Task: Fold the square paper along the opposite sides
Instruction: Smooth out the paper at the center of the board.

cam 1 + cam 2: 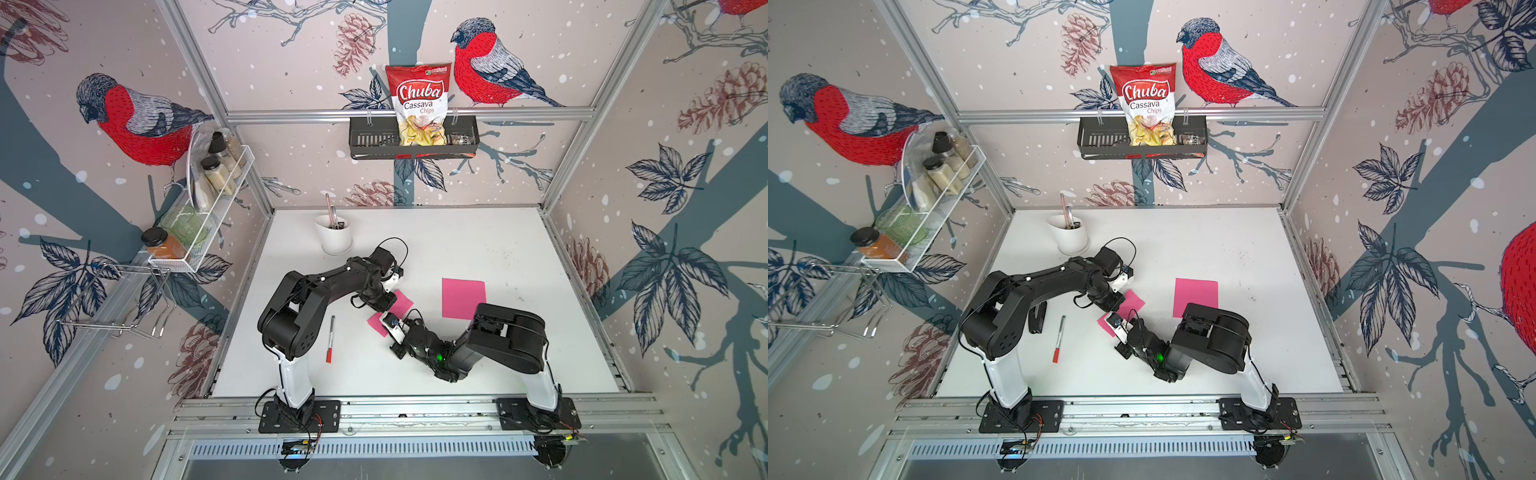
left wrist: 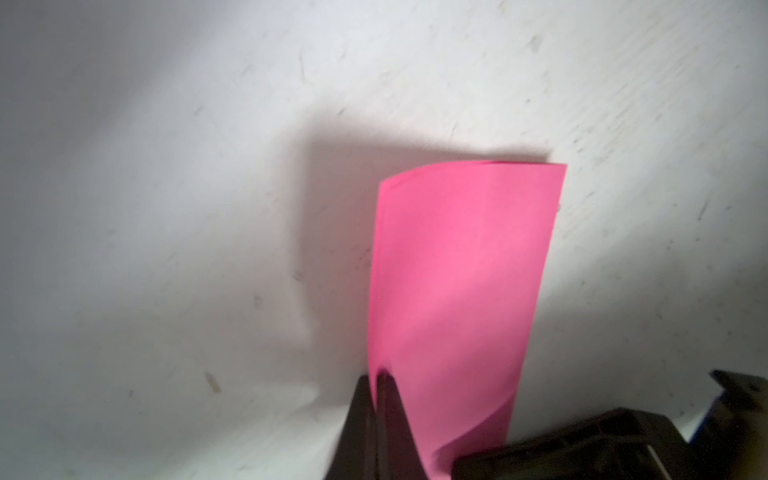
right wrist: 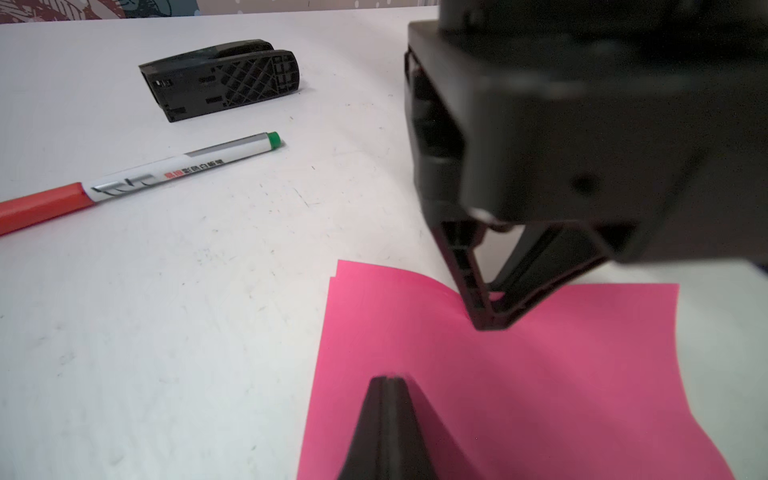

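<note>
Both tilted downward, left gripper (image 3: 486,322) pinching pink paper (image 3: 540,374), right gripper (image 3: 388,384) clenched over it

- Both top views: bright, even light; sharp around the paper (image 1: 402,304); the walls (image 1: 62,216) far from it stretch toward the picture edges.
- Left wrist view: dimmer and soft; a broad grey shadow spreads over the table (image 2: 166,208) beside the paper (image 2: 457,270); far corners darken.
- Right wrist view: paper (image 3: 540,395) sharp; left gripper (image 3: 488,322) just beyond it blurred.
</note>
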